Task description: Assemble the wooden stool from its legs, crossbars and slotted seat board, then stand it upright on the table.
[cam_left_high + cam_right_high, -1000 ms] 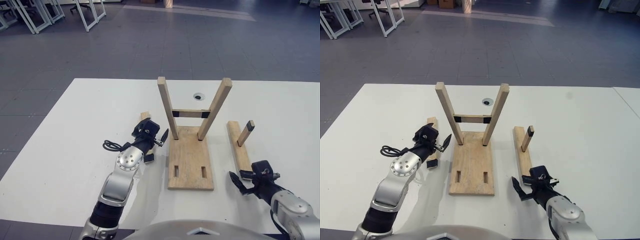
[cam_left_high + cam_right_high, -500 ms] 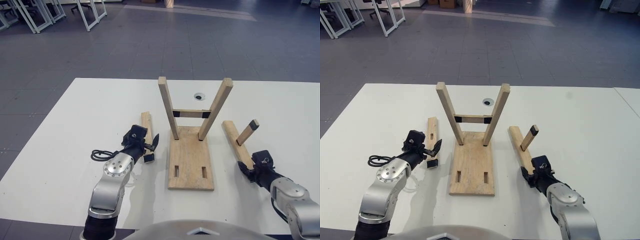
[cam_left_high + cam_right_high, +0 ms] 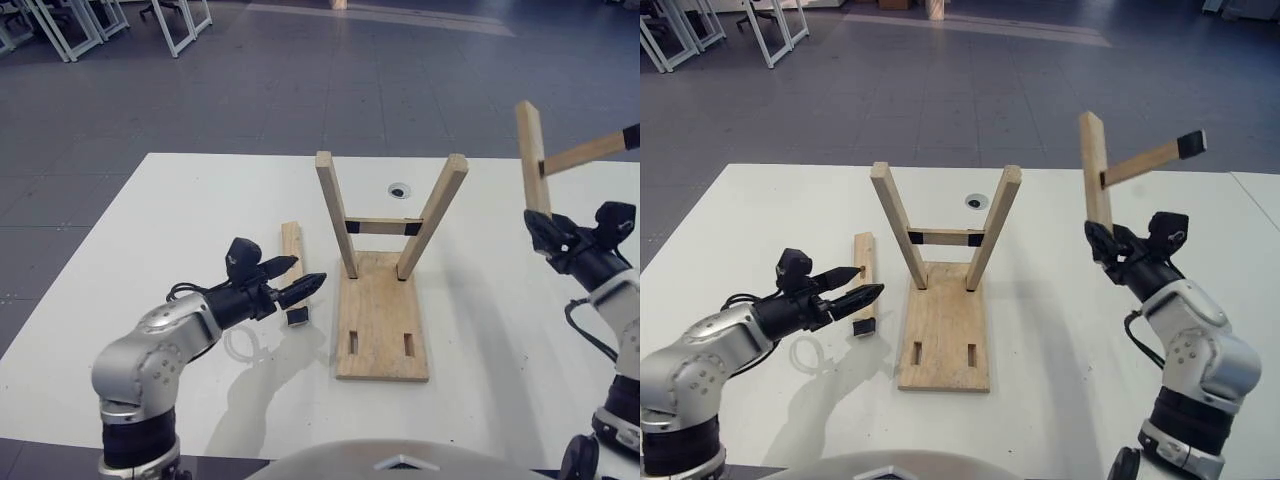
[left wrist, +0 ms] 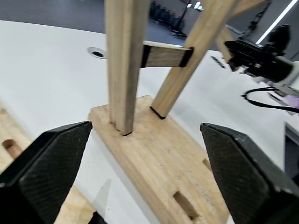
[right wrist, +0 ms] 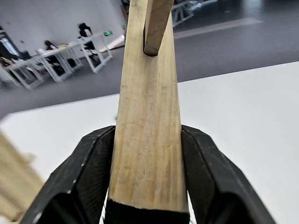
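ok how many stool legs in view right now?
4. Two upright legs stand in the seat board; a loose leg lies on the table to the board's left; a held leg is up in the right gripper. None looks hidden.

White table (image 3: 150, 250): seat board (image 3: 380, 325), loose leg (image 3: 292, 245)

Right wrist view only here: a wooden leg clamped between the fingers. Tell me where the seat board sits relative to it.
Observer: The seat board lies flat on the table, left of and below the raised leg held by the right gripper.
Operator: Report the slots.
Observer: Two standing legs, joined by a crossbar, fill the board's far end. The two near slots are empty.
Operator: Give me the left gripper.
Observer: The left gripper is open, by a loose leg that lies on the table left of the board.
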